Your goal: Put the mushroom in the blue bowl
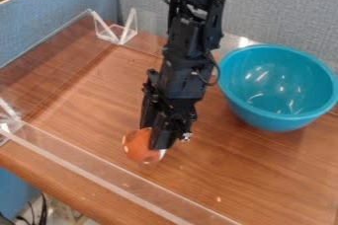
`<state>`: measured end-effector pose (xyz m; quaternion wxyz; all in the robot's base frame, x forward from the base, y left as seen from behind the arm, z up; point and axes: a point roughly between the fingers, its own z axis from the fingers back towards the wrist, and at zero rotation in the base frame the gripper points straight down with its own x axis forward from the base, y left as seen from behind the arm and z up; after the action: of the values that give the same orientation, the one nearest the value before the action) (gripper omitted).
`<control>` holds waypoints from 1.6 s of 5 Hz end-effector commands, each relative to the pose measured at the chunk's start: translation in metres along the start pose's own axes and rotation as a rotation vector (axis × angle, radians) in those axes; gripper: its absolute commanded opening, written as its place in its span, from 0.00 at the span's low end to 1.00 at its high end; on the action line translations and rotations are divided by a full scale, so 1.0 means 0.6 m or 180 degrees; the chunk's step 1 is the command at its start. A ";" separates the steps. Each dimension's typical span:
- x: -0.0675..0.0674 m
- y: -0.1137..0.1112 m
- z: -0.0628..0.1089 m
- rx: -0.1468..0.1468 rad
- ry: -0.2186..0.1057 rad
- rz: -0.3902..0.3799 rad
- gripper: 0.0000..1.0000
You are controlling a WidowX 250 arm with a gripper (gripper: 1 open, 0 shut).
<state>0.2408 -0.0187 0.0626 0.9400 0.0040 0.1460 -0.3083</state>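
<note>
Your hand [154, 146] is clamped around the mushroom [140, 145] at seven o'clock on the surface [79, 81]; carrying it to the empty blue bowl [276, 88] at three o'clock remains.

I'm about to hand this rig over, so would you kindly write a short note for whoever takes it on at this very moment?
End effector: pointing steeply down, closed around the mushroom near the front of the wooden table.
Mushroom: in the grip, low over the table; whether it has cleared the surface cannot be told.
Blue bowl: to the right on the table, upright, nothing in it.
Done: mushroom grasped.
Left: lift it, carry it right over the bowl's rim, release it inside.
</note>
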 end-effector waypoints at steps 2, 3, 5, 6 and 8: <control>-0.014 0.016 0.082 0.0215 -0.0195 -0.0274 0.00; 0.017 0.020 0.126 0.0381 -0.0261 -0.0515 0.00; 0.130 0.003 0.185 0.0702 -0.0294 -0.1342 0.00; 0.161 -0.010 0.177 0.0733 -0.0291 -0.1514 0.00; 0.165 0.007 0.171 0.0782 -0.0337 -0.1723 0.00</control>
<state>0.3436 -0.0870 0.1103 0.8178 0.0523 0.0856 -0.5667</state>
